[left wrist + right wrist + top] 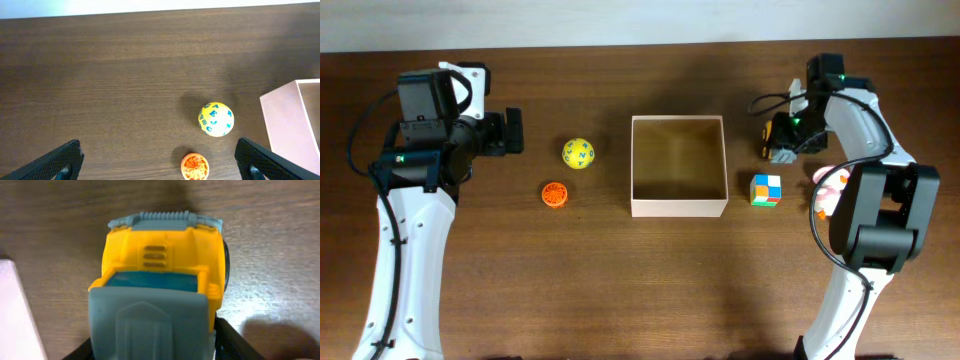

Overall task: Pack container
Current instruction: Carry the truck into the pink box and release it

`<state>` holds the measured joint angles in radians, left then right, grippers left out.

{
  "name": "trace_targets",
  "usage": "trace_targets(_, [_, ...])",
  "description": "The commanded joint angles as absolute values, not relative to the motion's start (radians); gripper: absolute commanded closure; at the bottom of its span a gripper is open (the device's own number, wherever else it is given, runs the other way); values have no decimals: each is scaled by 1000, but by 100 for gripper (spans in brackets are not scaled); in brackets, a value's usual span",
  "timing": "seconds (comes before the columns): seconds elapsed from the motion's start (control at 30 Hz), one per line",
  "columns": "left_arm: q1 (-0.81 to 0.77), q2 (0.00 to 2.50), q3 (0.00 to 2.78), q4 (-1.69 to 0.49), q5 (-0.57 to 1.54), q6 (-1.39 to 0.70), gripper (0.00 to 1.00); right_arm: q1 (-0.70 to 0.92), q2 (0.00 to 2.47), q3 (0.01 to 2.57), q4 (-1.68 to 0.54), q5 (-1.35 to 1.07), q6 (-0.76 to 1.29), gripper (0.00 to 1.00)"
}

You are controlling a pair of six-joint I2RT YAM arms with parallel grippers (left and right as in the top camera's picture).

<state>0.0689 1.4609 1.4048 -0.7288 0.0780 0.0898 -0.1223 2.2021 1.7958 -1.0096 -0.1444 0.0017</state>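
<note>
Desk, dark wood, seen from above.
- Container (678, 208): square, cream walls, tan inside, at mid-desk, nearer the far edge.
- Yellow ball (578, 153) and orange ball (554, 195): left of the container, near each other, apart.
- Colour cube (766, 189): just beside the container's right wall.
- Yellow-and-grey toy (778, 143): toward the far right corner, under the right claw (784, 138).
- Pink toy (828, 190): near the right edge, partly hidden by the arm.
- Left claw (510, 131): near the left edge, pointing at the yellow ball.

- Yellow ball (216, 119): blue capital letters are printed all over it. A, E and J can be made out in the left wrist view; the others are too small to read.
</note>
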Motion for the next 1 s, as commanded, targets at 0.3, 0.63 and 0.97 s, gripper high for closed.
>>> trace_targets(0.3, [73,1464,1428,-731,81,110,1,18,2077,2191,-1338,-147,65,63])
trace_targets(0.63, [73,1464,1428,-734,81,110,1,267,2064,2225,-1475,-139,230,67])
trace_targets(0.97, [73,1464,1428,-734,81,110,1,357,2066,1885,-1255,-63,355,66])
